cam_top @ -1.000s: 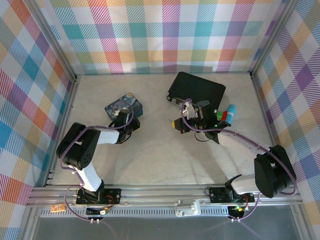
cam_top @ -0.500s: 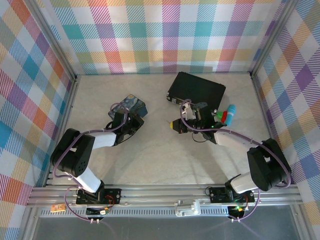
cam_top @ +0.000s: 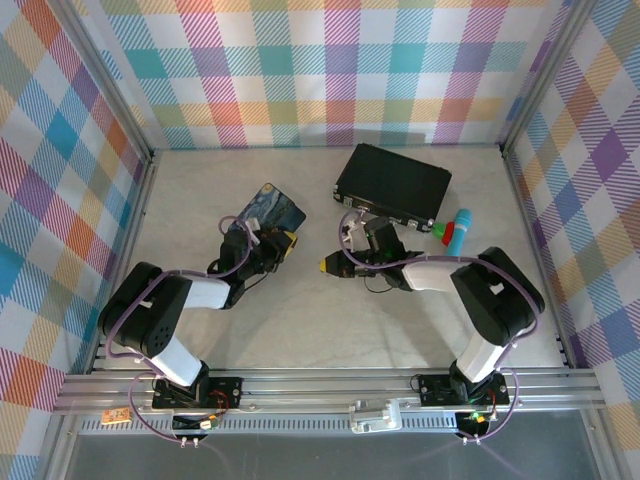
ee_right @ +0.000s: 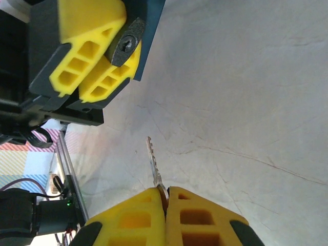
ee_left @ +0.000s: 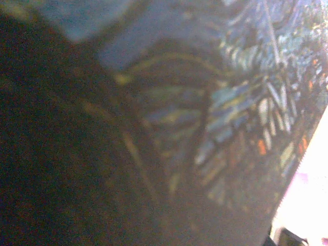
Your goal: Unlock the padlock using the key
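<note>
In the right wrist view the padlock [ee_right: 125, 47] is a small grey body with its keyhole facing me. It is pinched between the yellow fingers [ee_right: 87, 38] of my left gripper [cam_top: 287, 240], which is shut on it. My right gripper [ee_right: 166, 190] is shut on the key [ee_right: 153, 161]. The toothed blade sticks out past the fingertips and points toward the padlock, with a gap of bare table between them. From above, my right gripper [cam_top: 328, 265] sits just right of the left one. The shackle is hidden.
The blue starry-night tin [cam_top: 276, 208] lies right behind the left gripper, and its painted lid [ee_left: 246, 102] is blurred and close in the left wrist view. A black case [cam_top: 393, 182] sits at the back. A teal and red toy [cam_top: 455, 231] lies behind the right arm.
My right gripper has moved left with the key toward the left gripper. The left gripper has shifted right and nearer, turning the padlock toward the key. The tin looks shifted to the right.
</note>
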Robot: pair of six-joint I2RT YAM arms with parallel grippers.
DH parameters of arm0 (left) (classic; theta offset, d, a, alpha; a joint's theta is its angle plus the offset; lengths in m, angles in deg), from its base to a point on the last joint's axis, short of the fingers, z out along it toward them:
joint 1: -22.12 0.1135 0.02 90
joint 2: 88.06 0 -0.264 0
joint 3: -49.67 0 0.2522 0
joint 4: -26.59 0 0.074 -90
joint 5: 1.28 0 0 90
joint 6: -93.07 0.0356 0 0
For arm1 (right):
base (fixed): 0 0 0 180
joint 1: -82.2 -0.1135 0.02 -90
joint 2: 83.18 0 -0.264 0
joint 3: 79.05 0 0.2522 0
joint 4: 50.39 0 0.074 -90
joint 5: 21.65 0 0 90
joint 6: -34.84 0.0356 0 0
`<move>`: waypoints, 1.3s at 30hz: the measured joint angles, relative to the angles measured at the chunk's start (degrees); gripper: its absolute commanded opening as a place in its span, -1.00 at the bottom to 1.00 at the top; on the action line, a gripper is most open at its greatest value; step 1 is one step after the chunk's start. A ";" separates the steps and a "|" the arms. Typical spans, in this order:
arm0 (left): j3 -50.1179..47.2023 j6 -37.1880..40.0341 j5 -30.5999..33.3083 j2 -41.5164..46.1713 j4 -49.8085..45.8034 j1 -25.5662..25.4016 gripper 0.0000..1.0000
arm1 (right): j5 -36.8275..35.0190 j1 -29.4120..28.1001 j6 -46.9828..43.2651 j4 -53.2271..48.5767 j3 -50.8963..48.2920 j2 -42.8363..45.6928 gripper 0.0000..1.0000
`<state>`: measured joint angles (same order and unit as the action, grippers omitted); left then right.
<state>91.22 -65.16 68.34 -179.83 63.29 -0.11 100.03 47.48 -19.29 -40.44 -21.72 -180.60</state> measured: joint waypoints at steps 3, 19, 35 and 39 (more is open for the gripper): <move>-1.20 -0.44 -1.11 0.00 2.67 -0.09 -1.00 | 1.20 -0.02 1.49 2.49 1.40 -2.51 -1.00; -2.80 -3.65 -2.69 -8.74 20.94 -0.17 -1.00 | 4.37 -0.02 4.28 5.42 7.67 -7.32 -1.00; -3.26 -5.49 -2.58 -9.33 23.56 -0.24 -1.00 | 4.33 -0.02 4.46 6.32 8.26 -7.65 -1.00; -3.26 -5.53 -2.51 -9.33 23.61 -0.33 -1.00 | 4.13 -0.02 4.46 6.32 8.31 -7.65 -1.00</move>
<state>87.96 -70.69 65.83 -189.16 86.89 -0.44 104.16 47.46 -14.83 -34.13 -13.41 -188.25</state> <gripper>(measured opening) 0.109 0.052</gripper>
